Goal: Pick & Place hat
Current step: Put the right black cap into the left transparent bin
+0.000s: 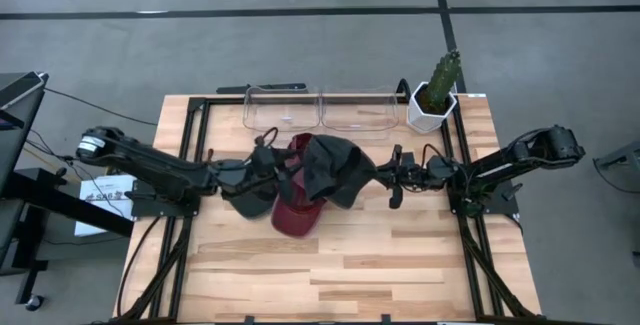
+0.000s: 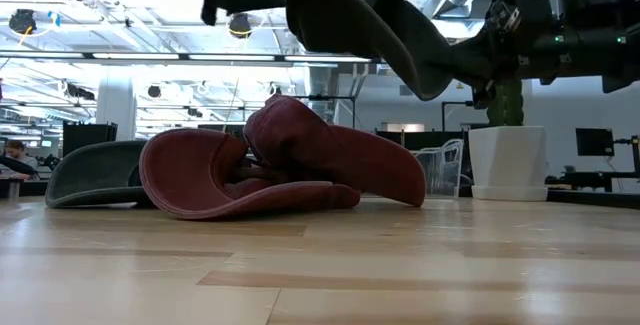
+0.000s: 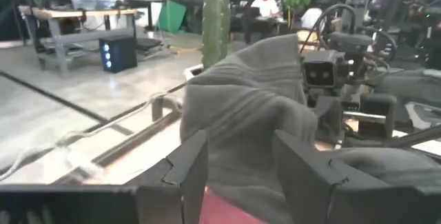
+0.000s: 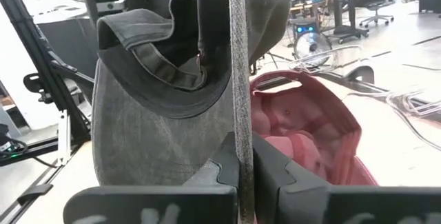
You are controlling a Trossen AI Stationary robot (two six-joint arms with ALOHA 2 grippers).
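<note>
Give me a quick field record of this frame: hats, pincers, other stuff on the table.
grey hat: lifted off the table, above the red hat
right pincer: shut on grey hat's edge
left pincer: open, at the grey hat, not gripping
red hat: lying on table
green hat: on table beside the red hat
clear bins: far edge
cactus pot: far right corner

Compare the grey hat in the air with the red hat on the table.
The grey hat hangs above the table, pinched by the right claw; the red hat lies on the wood. The grey hat droops in folds; the red hat rests on its brim, crown tipped up. Both are soft brimmed hats.
</note>
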